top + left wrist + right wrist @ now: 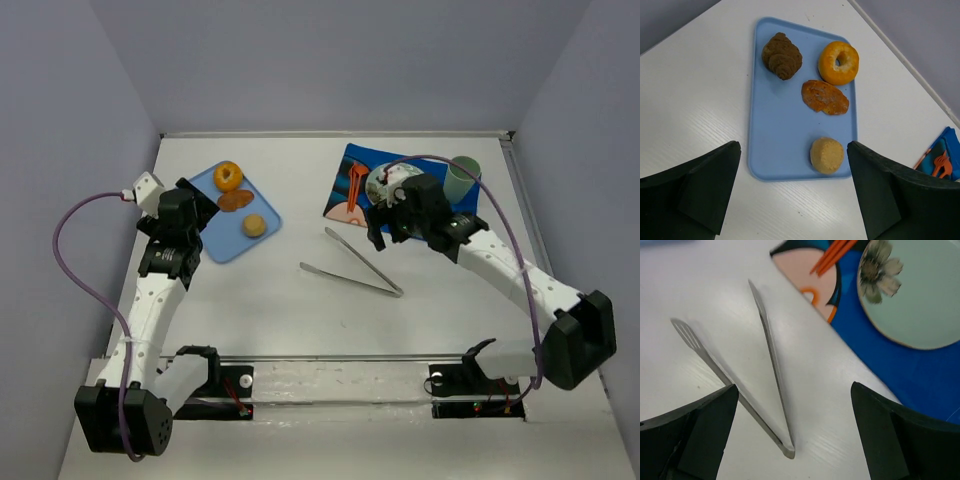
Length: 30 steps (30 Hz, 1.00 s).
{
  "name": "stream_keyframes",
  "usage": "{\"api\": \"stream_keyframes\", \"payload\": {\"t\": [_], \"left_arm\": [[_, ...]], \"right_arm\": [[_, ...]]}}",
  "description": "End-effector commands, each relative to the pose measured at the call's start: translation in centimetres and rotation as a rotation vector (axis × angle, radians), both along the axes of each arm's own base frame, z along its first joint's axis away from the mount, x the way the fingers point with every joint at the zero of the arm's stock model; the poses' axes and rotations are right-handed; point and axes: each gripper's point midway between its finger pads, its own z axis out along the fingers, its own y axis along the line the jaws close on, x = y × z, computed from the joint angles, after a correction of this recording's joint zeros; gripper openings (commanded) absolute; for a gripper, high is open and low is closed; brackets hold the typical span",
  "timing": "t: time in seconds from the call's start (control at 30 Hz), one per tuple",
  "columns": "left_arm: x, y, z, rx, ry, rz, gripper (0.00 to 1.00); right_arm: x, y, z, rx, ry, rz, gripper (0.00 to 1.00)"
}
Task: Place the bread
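The bread, a small round golden-tan bun [827, 155], lies on the near right corner of a light blue tray [780, 130]. It also shows in the top view [254, 226]. My left gripper [794, 200] is open and empty, high above the tray's left side, with the bun a little ahead of its right finger [895, 190]. In the top view the left gripper [196, 222] is at the tray's left side. My right gripper [792, 440] is open and empty over metal tongs [770, 360]; in the top view it [376, 226] is far from the bun.
The tray also holds a brown croissant [782, 55], an orange ring doughnut [838, 62] and a flat reddish-brown oval piece [825, 97]. A blue placemat [345, 165] carries a plate [388, 182], an orange fork [357, 185] and a green cup [461, 178]. The tongs [350, 262] lie mid-table.
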Motion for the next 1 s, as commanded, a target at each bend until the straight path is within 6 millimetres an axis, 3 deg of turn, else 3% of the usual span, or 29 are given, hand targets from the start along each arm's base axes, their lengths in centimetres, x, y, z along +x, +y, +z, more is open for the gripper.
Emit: {"api": "stream_keyframes", "payload": {"t": [0.0,0.07,0.23,0.53,0.67,0.8,0.97], "left_arm": [[0.6,-0.4,0.7,0.021,-0.033,-0.038,0.99],[0.5,-0.3,0.6,0.023,-0.033,-0.034,0.99],[0.4,-0.2,0.5,0.025,-0.043,-0.024,0.99],[0.8,-0.4,0.1,0.027,-0.026,-0.041,0.99],[0.7,-0.4,0.3,0.030,-0.030,-0.038,0.99],[0.7,-0.3,0.2,0.031,-0.031,-0.038,0.99],[0.8,-0.2,-0.1,0.036,-0.019,-0.028,0.99]], "right_arm": [[-1.9,-2.8,-7.4,-0.459,0.103,0.118,1.00],[-3.2,-2.2,-9.4,-0.480,0.150,0.212,1.00],[-6.1,0.1,-11.9,-0.437,0.224,0.465,1.00],[-7.7,1.0,-15.8,-0.470,0.345,0.562,1.00],[-6.4,1.0,-16.7,-0.511,0.340,0.537,1.00],[-4.4,2.3,-17.9,-0.509,0.308,0.533,1.00],[-4.0,4.3,-19.1,-0.473,0.290,0.566,1.00]]}}
